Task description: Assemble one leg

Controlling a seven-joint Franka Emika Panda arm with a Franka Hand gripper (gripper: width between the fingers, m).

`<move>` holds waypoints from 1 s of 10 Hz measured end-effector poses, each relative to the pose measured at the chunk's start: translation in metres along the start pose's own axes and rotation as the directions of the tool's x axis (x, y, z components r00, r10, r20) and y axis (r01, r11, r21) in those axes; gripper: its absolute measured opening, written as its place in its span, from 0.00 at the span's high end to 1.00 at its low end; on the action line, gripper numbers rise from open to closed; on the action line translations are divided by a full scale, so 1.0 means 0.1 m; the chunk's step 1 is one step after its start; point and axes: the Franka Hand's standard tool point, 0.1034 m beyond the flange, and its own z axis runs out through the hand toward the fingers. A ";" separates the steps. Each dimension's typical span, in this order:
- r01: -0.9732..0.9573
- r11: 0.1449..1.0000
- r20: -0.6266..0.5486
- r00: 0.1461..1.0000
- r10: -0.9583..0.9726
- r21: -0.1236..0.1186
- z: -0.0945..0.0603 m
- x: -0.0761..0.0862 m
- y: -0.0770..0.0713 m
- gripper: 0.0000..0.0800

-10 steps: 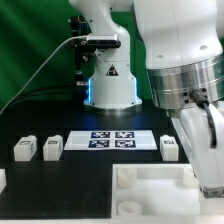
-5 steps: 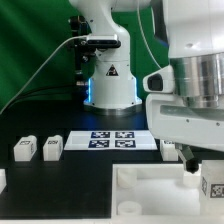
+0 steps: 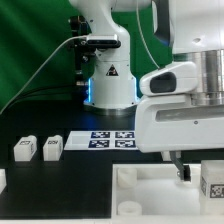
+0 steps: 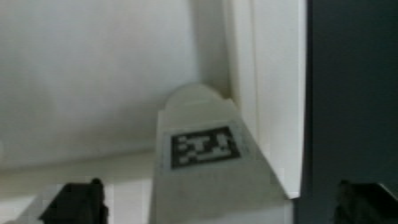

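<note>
A leg, a small white block with a tag, stands upright at the right corner of the large white tray-like piece. My gripper hangs just above it, with one dark fingertip showing beside it. In the wrist view the leg lies between my two dark fingertips, with a gap on each side, so the gripper is open and holds nothing. Two more legs stand on the black table at the exterior view's left.
The marker board lies mid-table in front of the robot base. My large white hand hides the table behind it at the exterior view's right. The tray-like piece fills the near right part.
My hand has turned above the right corner of the tray-like piece. The leg there has stayed in place. The leg behind my hand is now hidden.
</note>
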 end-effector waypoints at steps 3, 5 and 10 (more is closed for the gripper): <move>-0.050 0.999 0.003 0.999 0.050 0.000 0.02 -0.02 0.01 0.52; -0.182 0.983 0.003 0.983 0.182 -0.002 0.02 -0.02 0.03 0.63; -0.742 0.671 -0.007 0.671 0.742 -0.016 0.02 -0.02 0.06 0.63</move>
